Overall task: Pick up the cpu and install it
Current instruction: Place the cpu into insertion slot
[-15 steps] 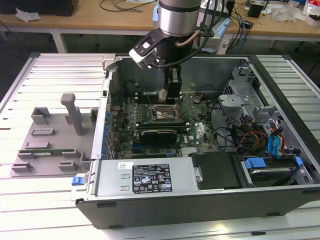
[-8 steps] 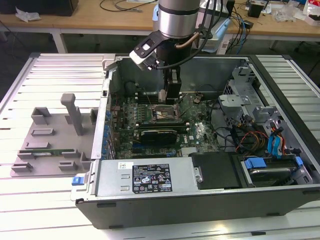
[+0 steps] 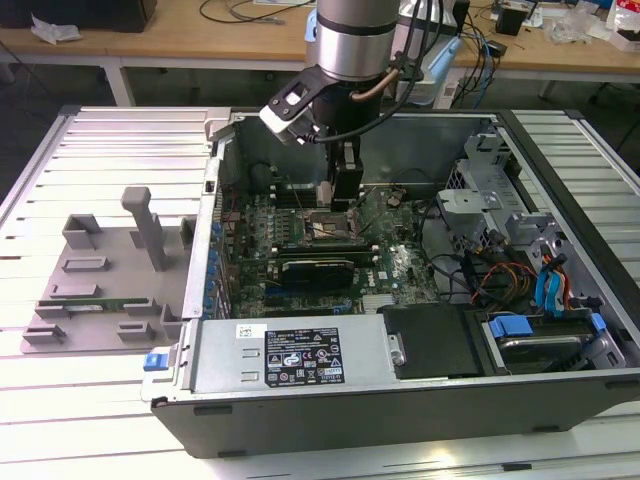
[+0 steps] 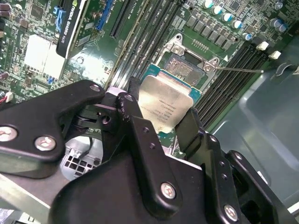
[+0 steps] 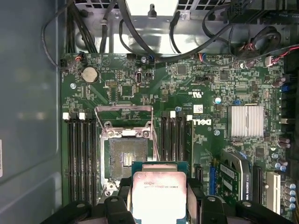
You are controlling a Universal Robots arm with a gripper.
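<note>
The tool (image 4: 161,111) is clamped on the cpu (image 4: 168,100). In the second wrist view its two black fingers (image 4: 140,126) press against opposite edges of the chip, and the silver top sits flat between them, facing the camera. The cpu hangs just over the green board (image 5: 187,93), close beside the open socket (image 5: 124,156) but not seated in it. In the first wrist view the socket's bare contact field shows, with its metal frame folded back, and the chip overlaps one side of the frame.

In the exterior view the arm reaches down from the upper centre of the frame into the open computer case (image 3: 450,410). The tool is low over the middle of the board, just above the long black graphics card (image 3: 318,268) in the frame. A grey tray (image 3: 100,270) lies on the slatted surface (image 3: 100,140) at the exterior view's left, apart from the case.
</note>
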